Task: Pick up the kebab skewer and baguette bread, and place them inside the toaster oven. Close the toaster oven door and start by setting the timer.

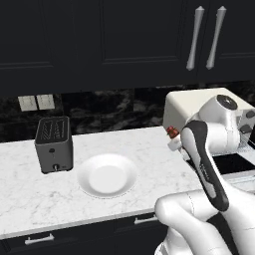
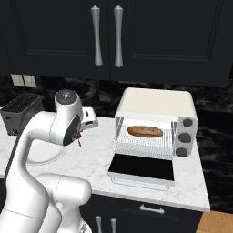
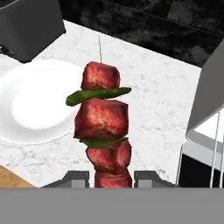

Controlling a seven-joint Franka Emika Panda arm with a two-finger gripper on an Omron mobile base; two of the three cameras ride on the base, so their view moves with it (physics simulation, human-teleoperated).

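The gripper point(image 3: 113, 177) is clamping the kebab skewer point(image 3: 104, 131) (low end only); it risks snagging the toaster oven point(image 2: 154, 105) wire rack

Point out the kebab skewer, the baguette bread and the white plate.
kebab skewer point(image 3: 101, 119): hand view, second meat chunk from the top.
baguette bread point(image 2: 144, 131): right base view, middle of the loaf on the oven rack.
white plate point(image 1: 107, 175): left base view, bare centre.

Kitchen: marble counter point(image 1: 30, 169), dark cabinets point(image 2: 54, 32), toaster point(image 1: 54, 144), toaster oven point(image 2: 157, 107).
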